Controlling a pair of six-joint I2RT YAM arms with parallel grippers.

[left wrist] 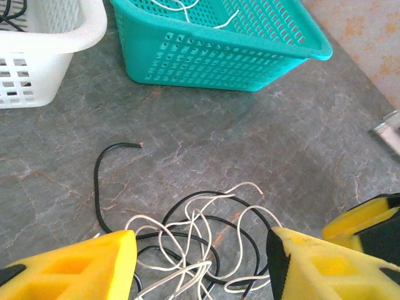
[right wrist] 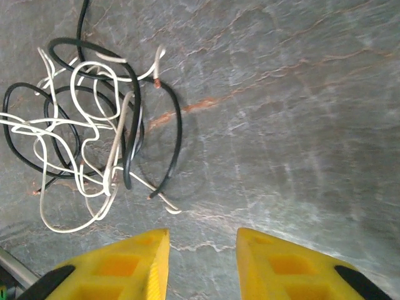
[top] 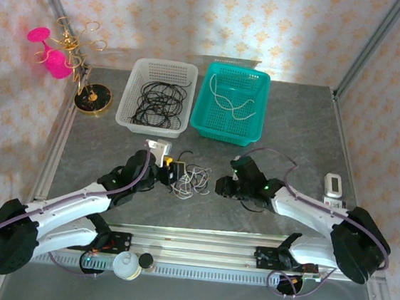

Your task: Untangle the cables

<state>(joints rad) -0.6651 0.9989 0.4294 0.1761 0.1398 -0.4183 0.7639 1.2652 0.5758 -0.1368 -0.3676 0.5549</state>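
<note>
Two baskets sit side by side at the back of the table (top: 299, 128), well apart from the arms. The white basket (top: 150, 127) on the left holds a heap of black cables (top: 158, 103), looped over one another so thickly I can't count them. The teal basket (top: 224, 135) on the right holds a few thin white cords (top: 235, 100), two by my best look, though they are too fine to be sure.

One tangle (top: 191, 181) lies on the bare table between the two grippers. It seems to be several black and white cords (left wrist: 244, 187) wound through each other. A black one throws a free end out toward the baskets.

Two grippers, both with yellow fingers. The left gripper (left wrist: 201, 265) has its jaws spread wide, one finger on either side of the tangle's near loops, and neither finger is pinching a strand. The lower part of the tangle runs off the bottom of the left wrist view, so I can't tell whether a cord touches the fingers there. The right gripper (right wrist: 201, 240) has a narrower gap between its jaws, with bare table in it. The tangle lies ahead of it and off to one side, close but not touching.

One pink glass (top: 52, 56) and a gold stand (top: 91, 98) stand at the back left corner. One small white device (top: 333, 185) lies beside the right arm, its face too small to read. From the left wrist the white basket is cut off at the corner.
</note>
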